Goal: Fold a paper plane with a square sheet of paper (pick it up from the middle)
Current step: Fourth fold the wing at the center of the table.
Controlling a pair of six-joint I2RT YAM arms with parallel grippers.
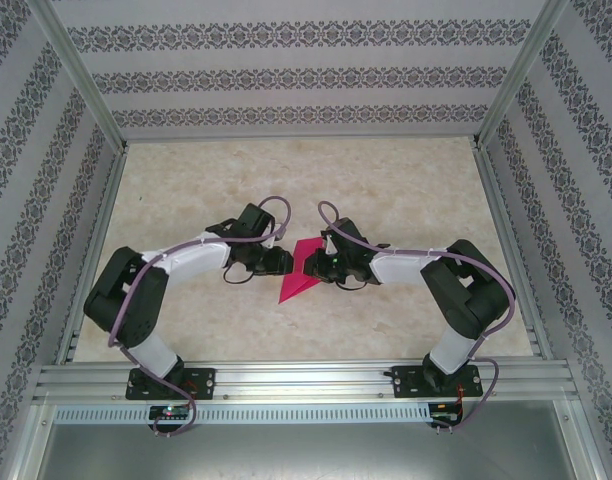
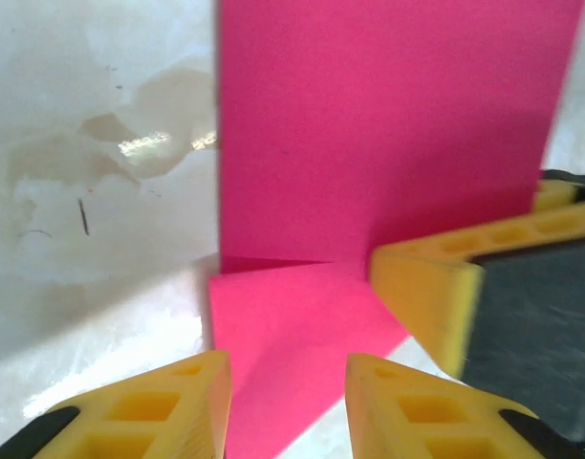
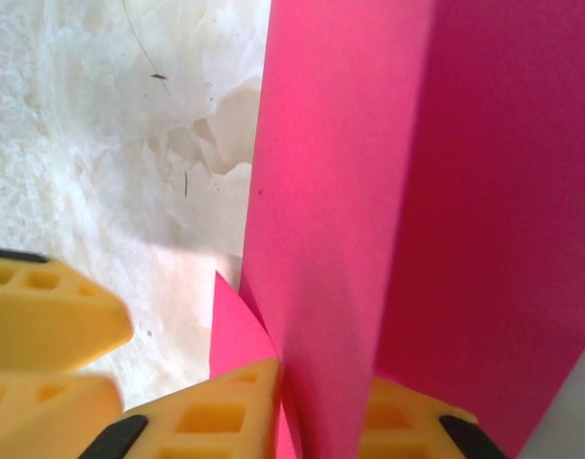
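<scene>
Top external view: the left gripper [image 1: 276, 263] and right gripper [image 1: 324, 266] meet at the middle of the table [image 1: 406, 190]. The paper [image 1: 298, 272] sits between them, partly folded, with one pointed end toward the near edge.

Right wrist view: the right gripper's jaws are pressed together on an upright panel of the paper, pinching it near its lower edge. A small flap shows at the foot of that panel.

Left wrist view: the left gripper's jaws stand apart, straddling the corner of a flap that appears to lie flat on the table, without clamping it. One finger of the right gripper sits just beside this flap, against the upright panel.

Likely hazards from this position:
- The raised panel depends on a single pinch. Thin paper can bend or pivot about that point, which would set the next crease off its line.
- If the left jaws close where they are, they may catch the flap corner and crumple or drag it instead of flattening it.
- The fingers of the two grippers are very near each other, so a small sideways move could make them collide and knock the paper loose.
- If both grippers hold the paper and pull in opposite directions, it may tear at the fold.
</scene>
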